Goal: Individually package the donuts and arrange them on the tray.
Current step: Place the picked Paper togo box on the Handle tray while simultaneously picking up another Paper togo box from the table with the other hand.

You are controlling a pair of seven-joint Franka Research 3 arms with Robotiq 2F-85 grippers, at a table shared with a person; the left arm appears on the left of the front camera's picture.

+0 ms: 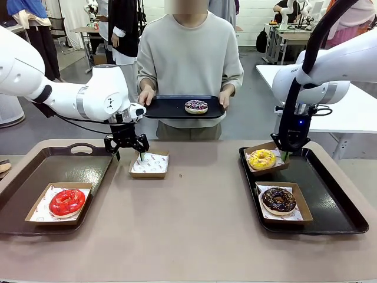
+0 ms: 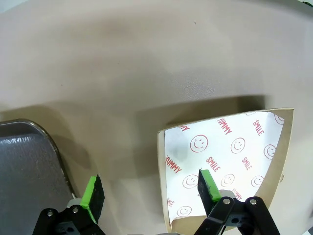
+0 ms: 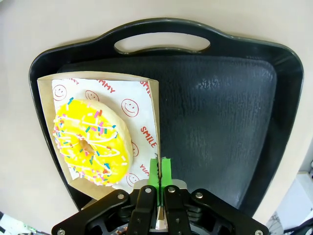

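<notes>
My left gripper hangs open over an empty cardboard box lined with smiley paper. In the left wrist view one finger is inside the box, the other is outside, and the box's wall lies between them. My right gripper is shut on the edge of the yellow donut's box, at the far left corner of the right tray. The yellow donut lies in it. A chocolate donut sits boxed nearer on that tray. A red donut sits boxed on the left tray. A purple donut lies on a small black tray held by the person.
The person stands at the far side, both hands on the small tray. The right tray's bare floor lies beside the yellow donut's box. The left tray's rim is close to my left gripper's outer finger. Bare tabletop lies between the two trays.
</notes>
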